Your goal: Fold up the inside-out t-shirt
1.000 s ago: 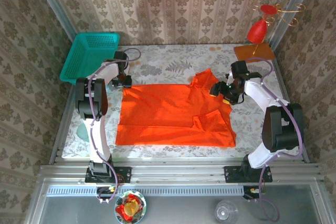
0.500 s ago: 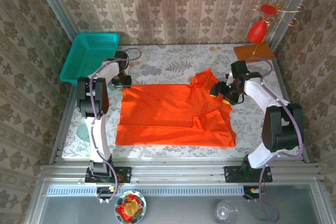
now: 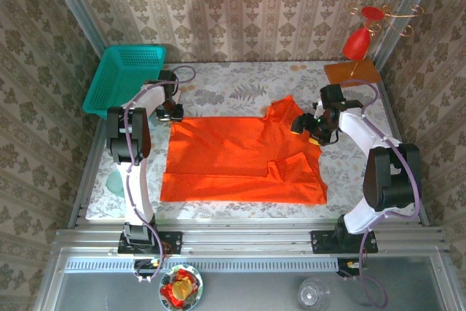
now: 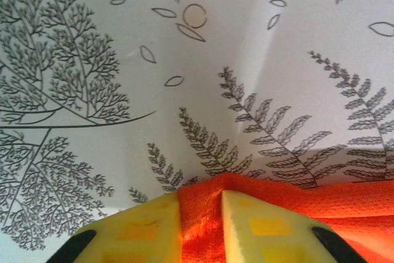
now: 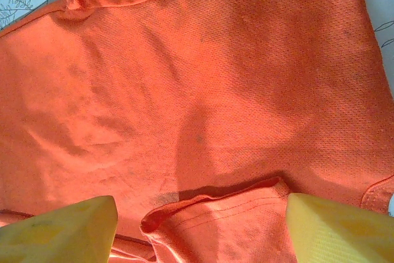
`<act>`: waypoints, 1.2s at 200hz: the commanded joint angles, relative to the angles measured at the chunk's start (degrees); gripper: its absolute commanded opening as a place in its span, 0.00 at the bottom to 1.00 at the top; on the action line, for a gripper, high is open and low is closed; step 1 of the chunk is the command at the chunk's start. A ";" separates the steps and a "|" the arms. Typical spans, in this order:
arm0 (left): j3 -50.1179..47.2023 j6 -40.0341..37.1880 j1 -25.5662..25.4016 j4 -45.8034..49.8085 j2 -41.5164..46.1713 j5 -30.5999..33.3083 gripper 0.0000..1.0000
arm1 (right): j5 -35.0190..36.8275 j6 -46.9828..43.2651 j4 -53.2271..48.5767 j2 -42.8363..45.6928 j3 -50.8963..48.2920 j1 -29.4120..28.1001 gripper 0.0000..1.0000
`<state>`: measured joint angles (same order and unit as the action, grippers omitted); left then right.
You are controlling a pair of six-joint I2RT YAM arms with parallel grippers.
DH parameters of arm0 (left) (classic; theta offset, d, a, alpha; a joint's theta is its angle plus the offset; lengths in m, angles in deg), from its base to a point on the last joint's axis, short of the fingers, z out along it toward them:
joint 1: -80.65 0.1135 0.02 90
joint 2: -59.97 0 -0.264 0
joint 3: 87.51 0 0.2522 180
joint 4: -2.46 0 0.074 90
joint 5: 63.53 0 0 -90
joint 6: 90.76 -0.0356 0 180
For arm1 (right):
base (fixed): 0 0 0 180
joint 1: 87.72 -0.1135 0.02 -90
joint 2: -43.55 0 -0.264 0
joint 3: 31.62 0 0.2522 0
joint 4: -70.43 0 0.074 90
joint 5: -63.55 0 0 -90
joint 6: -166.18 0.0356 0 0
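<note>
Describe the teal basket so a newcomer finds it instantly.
Start at the fern-print table, then look to its far left corner. The teal basket sits there, just beyond the left arm. Unlike the flat orange t-shirt nearby, it is a rigid, mesh-walled tray.

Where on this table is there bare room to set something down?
Best: the far strip of table between the teal basket and the wooden base, behind the t-shirt. A narrow strip runs left of the t-shirt, under the left arm. Crowded: the right side, where the right arm hangs over cloth.
</note>
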<state>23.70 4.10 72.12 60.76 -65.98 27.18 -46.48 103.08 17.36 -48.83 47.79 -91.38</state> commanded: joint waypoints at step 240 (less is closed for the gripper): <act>-3.19 1.30 -0.73 0.17 2.38 -5.29 0.00 | 14.31 -28.36 -21.77 -55.29 70.36 -0.77 0.36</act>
<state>19.97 4.78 72.36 57.20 -63.71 23.05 -32.73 76.98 1.80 -99.87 112.66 -91.45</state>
